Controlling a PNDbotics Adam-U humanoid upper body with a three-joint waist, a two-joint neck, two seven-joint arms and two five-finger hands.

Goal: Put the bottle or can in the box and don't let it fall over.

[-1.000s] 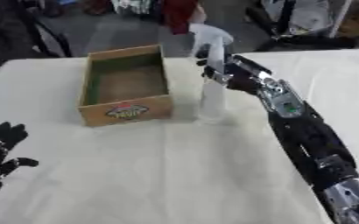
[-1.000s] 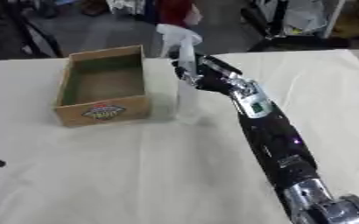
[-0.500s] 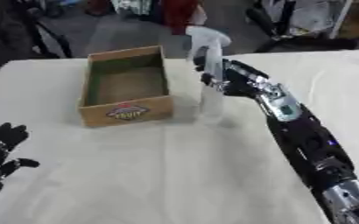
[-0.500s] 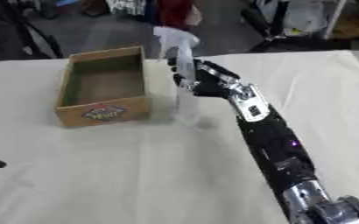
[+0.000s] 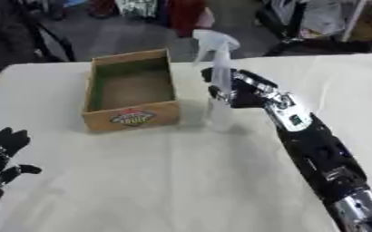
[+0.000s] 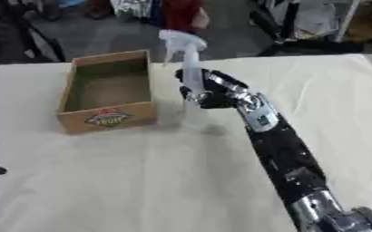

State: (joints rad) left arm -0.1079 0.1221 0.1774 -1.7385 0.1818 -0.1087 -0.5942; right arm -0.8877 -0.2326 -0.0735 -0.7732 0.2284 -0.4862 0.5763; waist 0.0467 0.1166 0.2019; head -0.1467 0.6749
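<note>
- Looking down at the table point(image 5: 141, 181), we see a clear spray bottle point(image 5: 218, 99) standing upright, its long axis vertical, its base on the pale cloth just to the right of the box point(image 5: 132, 90).
- We see the bottle's white trigger head point(image 5: 213, 43) at the top, with its nozzle pointing toward the view's left, to the right of the box's far right corner.
- We find the right hand point(image 5: 241, 88) wrapped round the bottle's middle, fingers curled round its body from the right side; the black and silver forearm runs down to the lower right corner.
- We note that the bottle is outside the box, close beside its right wall; whether it touches the cardboard we cannot tell.
- We see the box as an open cardboard tray with a green-tinted inside, its long axis running away from us, a red and yellow label point(image 5: 132, 117) on its near wall.
- We find the left hand point(image 5: 2, 152) idle at the lower left edge, fingers spread and pointing up, holding nothing.
</note>
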